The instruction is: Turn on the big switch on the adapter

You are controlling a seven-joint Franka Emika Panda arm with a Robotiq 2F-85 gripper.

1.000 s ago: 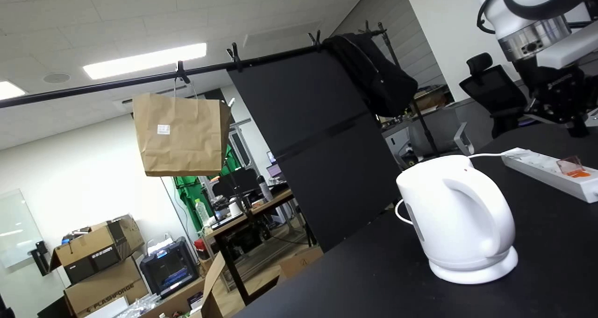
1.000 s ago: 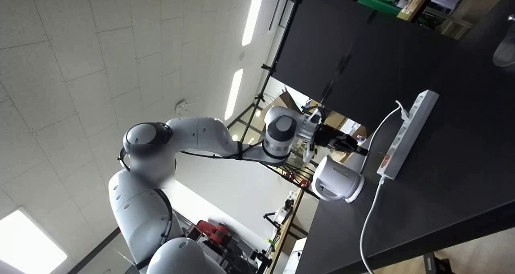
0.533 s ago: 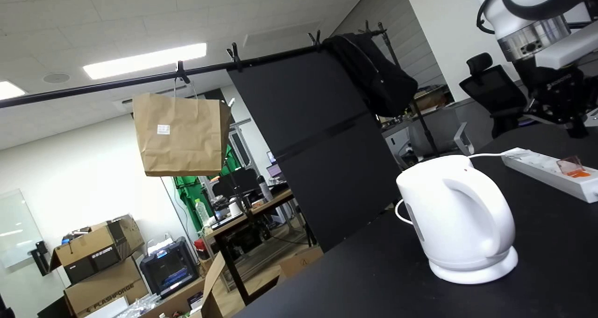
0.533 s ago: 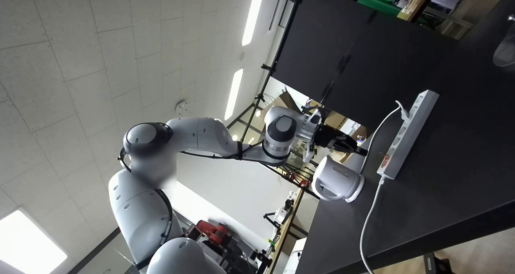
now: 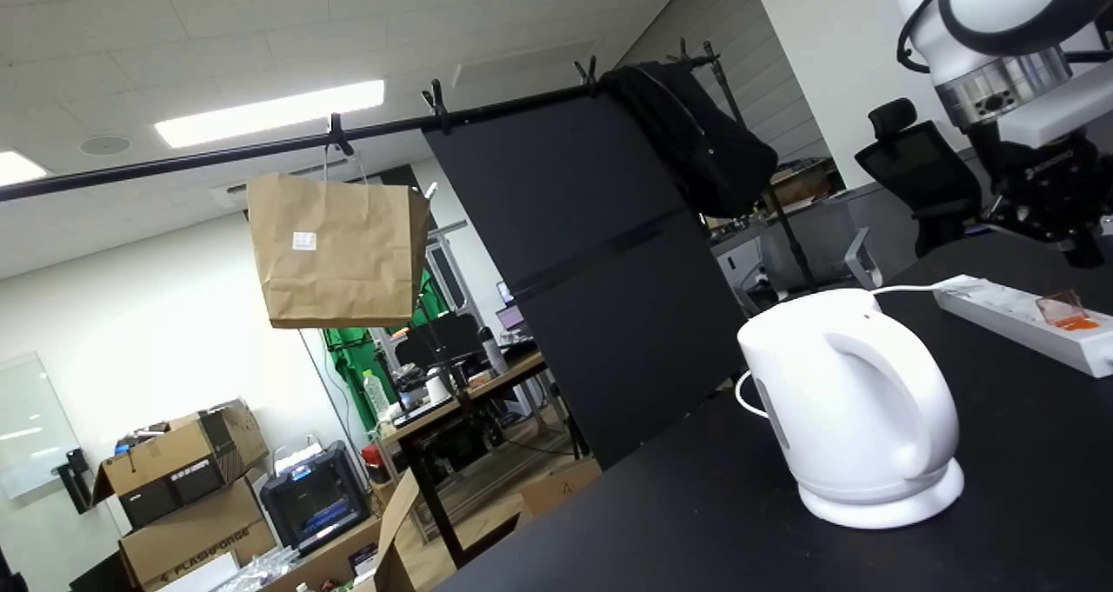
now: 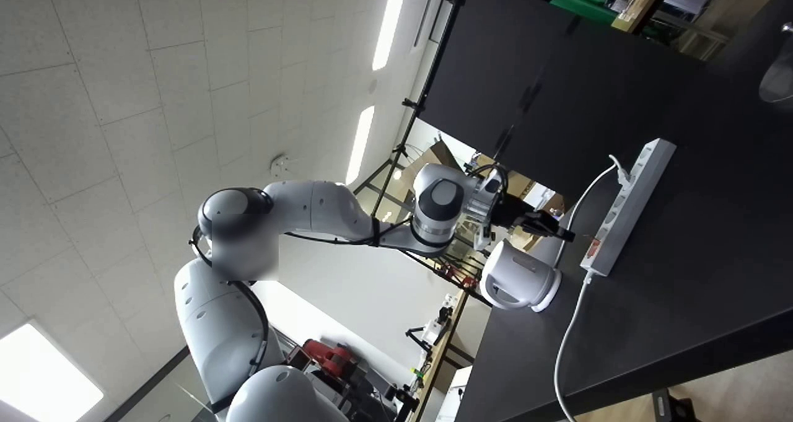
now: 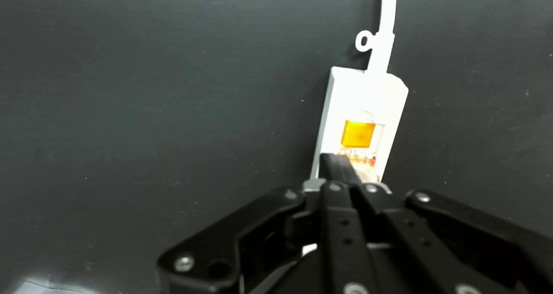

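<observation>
The adapter, a long white power strip, lies on the dark table in both exterior views. Its cord end shows in the wrist view. Its big orange switch sits near that end; it also shows in both exterior views. A clear flap stands up beside the switch. My gripper is shut and empty, its fingertips together. In both exterior views the gripper hangs above the table, apart from the adapter. In the wrist view the fingers cover the strip just below the switch.
A white electric kettle stands on the table close to the arm, also in an exterior view. A white plug with cord sits in the strip's far part. The strip's own cord runs over the table edge.
In the last half second my gripper has moved slightly down and toward the strip. It was nearly still before that. The adapter and kettle have not moved.
</observation>
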